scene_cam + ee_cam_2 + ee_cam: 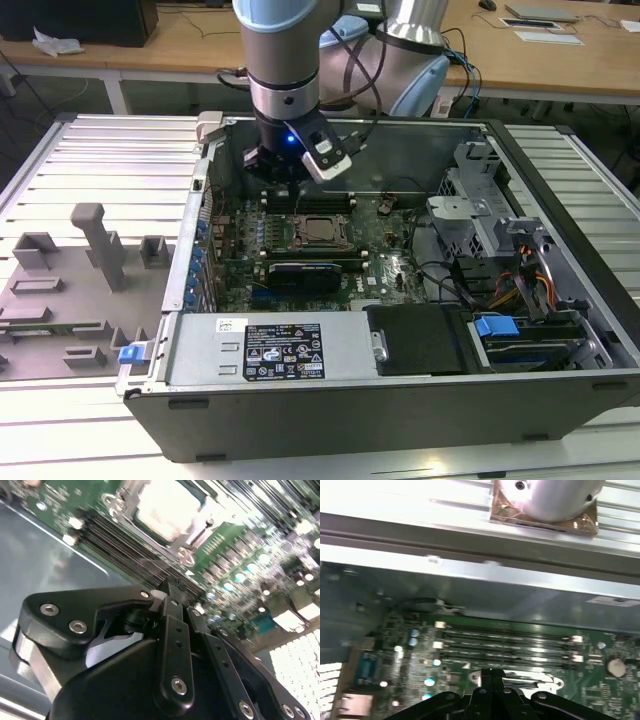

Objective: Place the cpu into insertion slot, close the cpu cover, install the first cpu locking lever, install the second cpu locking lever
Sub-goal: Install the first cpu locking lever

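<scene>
The cpu lies flat in the insertion slot on the green motherboard, its pale metal top facing up; the second wrist view shows the cpu too. The silver cpu cover lies down around the chip, and its frame borders the chip in the second wrist view. My gripper hovers just behind the socket, over the long memory slots. Its black fingers are pressed together with nothing between them, as the fingers also appear in the first wrist view. I cannot make out how the locking levers stand.
The open computer case walls in the board. A long black card sits in front of the socket, with a metal box nearer the front. Drive bays and cables fill the exterior view's right. A grey fixture plate lies outside the case.
</scene>
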`<state>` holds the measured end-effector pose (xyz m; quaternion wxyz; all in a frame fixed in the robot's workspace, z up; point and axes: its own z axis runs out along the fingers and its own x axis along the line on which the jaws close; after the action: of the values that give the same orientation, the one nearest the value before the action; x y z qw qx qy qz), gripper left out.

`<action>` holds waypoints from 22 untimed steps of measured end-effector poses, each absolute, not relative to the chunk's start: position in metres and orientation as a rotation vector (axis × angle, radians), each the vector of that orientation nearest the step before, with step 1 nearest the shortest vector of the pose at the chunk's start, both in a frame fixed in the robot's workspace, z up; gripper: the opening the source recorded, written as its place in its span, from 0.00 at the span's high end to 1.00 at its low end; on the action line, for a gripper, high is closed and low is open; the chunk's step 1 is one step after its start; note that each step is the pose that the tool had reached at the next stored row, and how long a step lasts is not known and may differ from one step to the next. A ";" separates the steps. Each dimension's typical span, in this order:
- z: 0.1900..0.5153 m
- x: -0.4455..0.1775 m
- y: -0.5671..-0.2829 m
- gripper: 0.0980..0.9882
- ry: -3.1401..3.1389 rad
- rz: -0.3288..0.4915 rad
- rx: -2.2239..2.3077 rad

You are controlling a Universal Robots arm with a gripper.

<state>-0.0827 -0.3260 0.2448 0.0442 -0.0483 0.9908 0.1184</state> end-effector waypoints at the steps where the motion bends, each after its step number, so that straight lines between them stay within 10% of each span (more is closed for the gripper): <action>1: 0.244 -0.075 -0.326 0.99 3.028 0.362 -0.148; 22: 0.231 -0.059 -0.324 0.99 2.995 0.306 -0.090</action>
<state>-0.0590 -0.3238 0.2310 0.0649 -0.0298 0.9923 0.1015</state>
